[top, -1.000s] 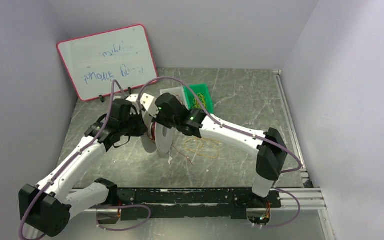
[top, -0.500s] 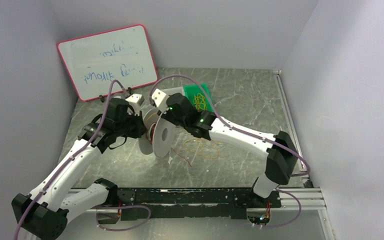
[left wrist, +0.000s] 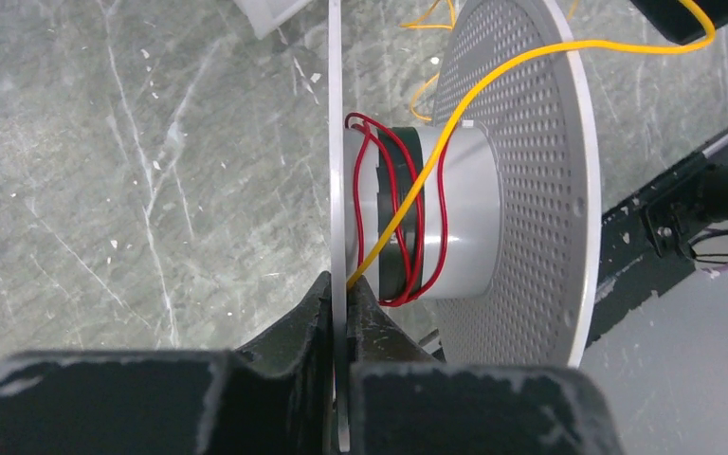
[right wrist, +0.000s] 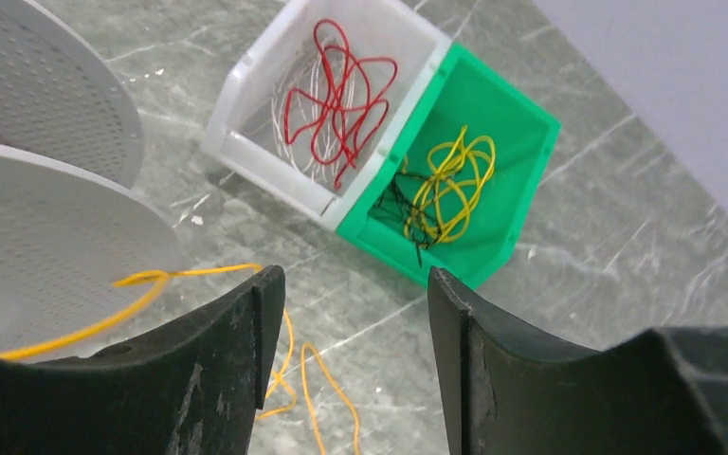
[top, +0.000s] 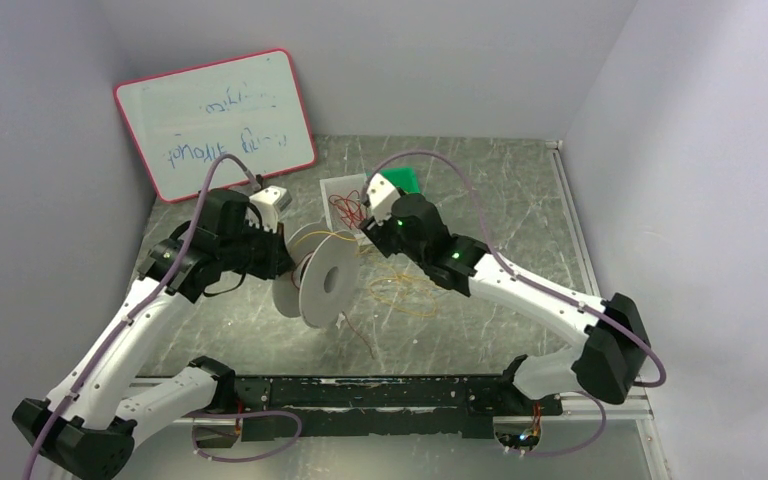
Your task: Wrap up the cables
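Few turns done. Left gripper [left wrist: 341, 296] is clamped on one flange of the spool [left wrist: 517, 190]; a red cable [left wrist: 415, 227] circles the hub, and one yellow cable [left wrist: 493, 81] crosses it and trails off upper right. Loose yellow cables [top: 405, 295] lie on the table [top: 520, 220] right of the spool; more sit in the white bin [right wrist: 237, 100] and green bin [right wrist: 521, 133], so most wrapping remains, I judge. Right gripper [right wrist: 351, 284]: jaws apart, empty. A second ago it sat over the spool; now it is drawn back rightward.

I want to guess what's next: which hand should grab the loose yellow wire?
The right hand: it is open and empty, with the yellow wire right beside it. The left hand is busy, shut on the edge of the spool.
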